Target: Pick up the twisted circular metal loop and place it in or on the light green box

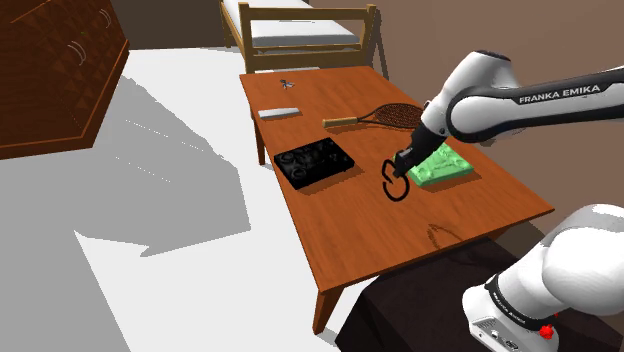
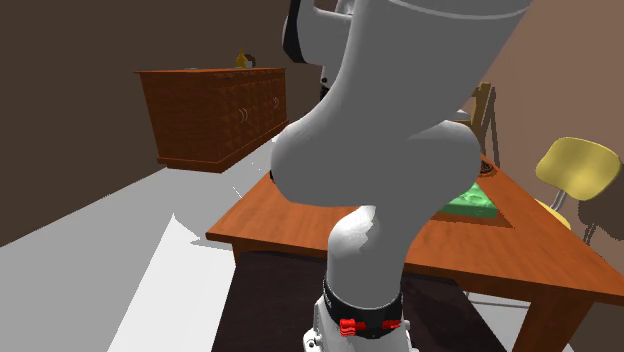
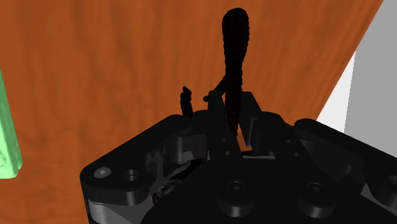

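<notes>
Black on black: the gripper [image 3: 234,119] is clenched on the twisted loop [image 3: 234,54], its two matte fingers [image 3: 256,113] pressing the strand from either side. In the wrist view the loop stands edge-on. It is a dark, rope-like cord whose strands wind round each other, and it rises from between the fingers over streaky reddish-brown wood grain.

In the shoulder view the gripper [image 1: 395,168] points down and the loop [image 1: 396,187] hangs from it as a thin open ring. It is over the table [image 1: 400,240], just beside the light green box [image 1: 441,164], on that view's left of the box. I cannot tell whether the ring's low edge touches the wood.

The box is a low, flat rectangle with a moulded, bumpy top, and it lies flat on the table. Its pale green edge also shows in the second exterior view [image 2: 470,200], past the smooth white shells of the arm [image 2: 380,150].

Farther along the table top are:
- a square black tray [image 1: 315,162] with round raised shapes on it
- a racket [image 1: 385,117] with a pale wooden handle and a dark netted oval head
- a flat grey bar [image 1: 278,112]

Beyond the table's far end stands a wooden bed frame [image 1: 300,35] with a white mattress. To the shoulder view's left is a brown dresser [image 1: 55,70] whose front has curved handles. A yellow chair [image 2: 578,165] with a rounded back stands by the table in the second exterior view.
</notes>
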Motion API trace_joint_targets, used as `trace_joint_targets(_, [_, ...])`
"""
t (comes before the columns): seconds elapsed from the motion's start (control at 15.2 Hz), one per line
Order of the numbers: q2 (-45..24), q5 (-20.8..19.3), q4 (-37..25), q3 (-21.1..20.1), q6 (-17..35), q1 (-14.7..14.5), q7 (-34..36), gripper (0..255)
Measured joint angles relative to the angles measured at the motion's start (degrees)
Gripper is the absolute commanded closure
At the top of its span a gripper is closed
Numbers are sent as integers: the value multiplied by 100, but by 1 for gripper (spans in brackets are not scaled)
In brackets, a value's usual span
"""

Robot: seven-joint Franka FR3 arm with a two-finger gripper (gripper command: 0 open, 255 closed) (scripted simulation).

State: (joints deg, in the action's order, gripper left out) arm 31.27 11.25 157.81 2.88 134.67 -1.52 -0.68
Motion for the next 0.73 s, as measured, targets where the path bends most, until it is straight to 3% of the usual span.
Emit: trace_joint_targets(0.73, [-710, -444, -922, 1357, -468, 691, -1654, 255])
